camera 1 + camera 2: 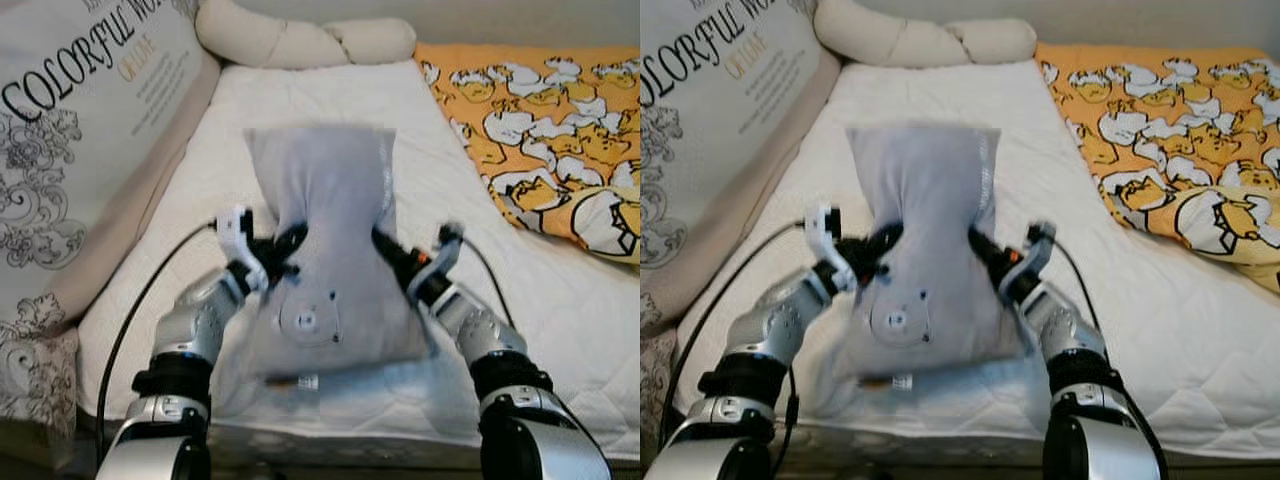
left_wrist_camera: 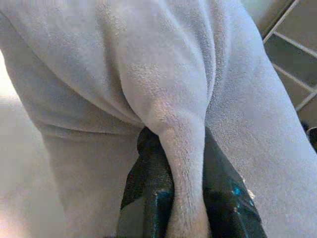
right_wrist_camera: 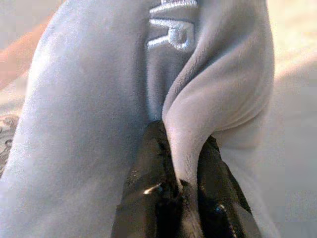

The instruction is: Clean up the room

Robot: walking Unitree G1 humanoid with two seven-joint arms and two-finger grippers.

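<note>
- Bedding fills the robot's left side: a large printed cushion [image 1: 80,130] leans against the white mattress [image 1: 560,330], with a cream bolster [image 1: 300,40] lying across the head of the bed.
- Our left gripper [image 1: 283,250] is clamped on the left edge of the grey pillow [image 1: 325,210]; the left wrist view shows a ridge of plush pinched between the two black fingers [image 2: 148,198].
- The grey pillow sits in the middle of the picture, held between the two arms above the mattress, cinched at its waist, its upper half fanned out toward the bolster. A small embroidered face and a tag show on its lower half.
- Our right gripper [image 1: 392,250] is closed on the pillow's right edge, and the right wrist view shows a fold squeezed between its fingers [image 3: 143,198], just below embroidered lettering.
- A yellow duck-print blanket [image 1: 540,130] lies rumpled on the far right of the mattress, well apart from the pillow.
- We judge the pillow is being carried to its place near the head of the bed.
- Risk, as we read it: each grip holds only a thin fold of soft plush. If the arms pull apart or lift unevenly, one fold could slide out, leaving the pillow dangling from one side or dropping short on the mattress edge near us.
- A forward reach that runs too low could drag the pillow across the mattress and set it down crooked.
</note>
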